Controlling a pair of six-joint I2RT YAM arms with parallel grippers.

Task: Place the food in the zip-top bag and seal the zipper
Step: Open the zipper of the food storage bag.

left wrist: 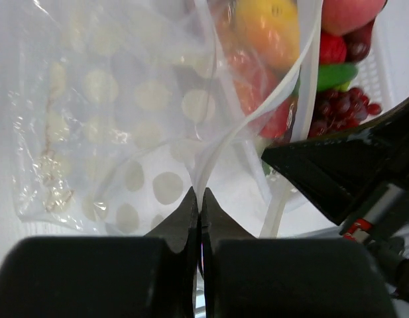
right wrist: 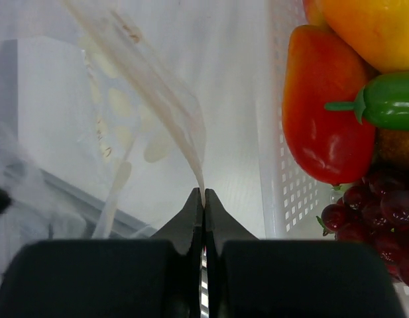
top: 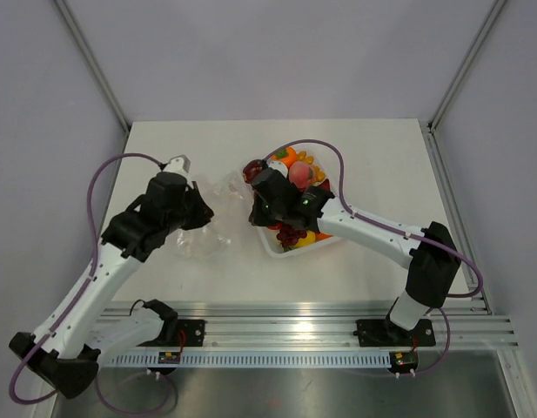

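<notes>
The clear zip-top bag (top: 218,231), printed with pale dots, hangs crumpled above the table between my two arms. My left gripper (left wrist: 199,197) is shut on a thin edge of the bag (left wrist: 124,119). The pale zipper strip (left wrist: 284,93) curves away from there and the mouth gapes. My right gripper (right wrist: 203,193) is shut on another edge of the bag (right wrist: 158,126), just left of the tray. The food (top: 296,174) is piled in the white tray (top: 272,246). It includes a red pepper (right wrist: 323,112), a green chili (right wrist: 390,99), a yellow-orange piece (right wrist: 376,26) and purple grapes (right wrist: 370,212).
The white perforated tray wall (right wrist: 284,185) stands right beside my right gripper. My right gripper's dark body (left wrist: 343,172) crowds the right of the left wrist view. Grey walls enclose the white table (top: 372,148) at the back and sides.
</notes>
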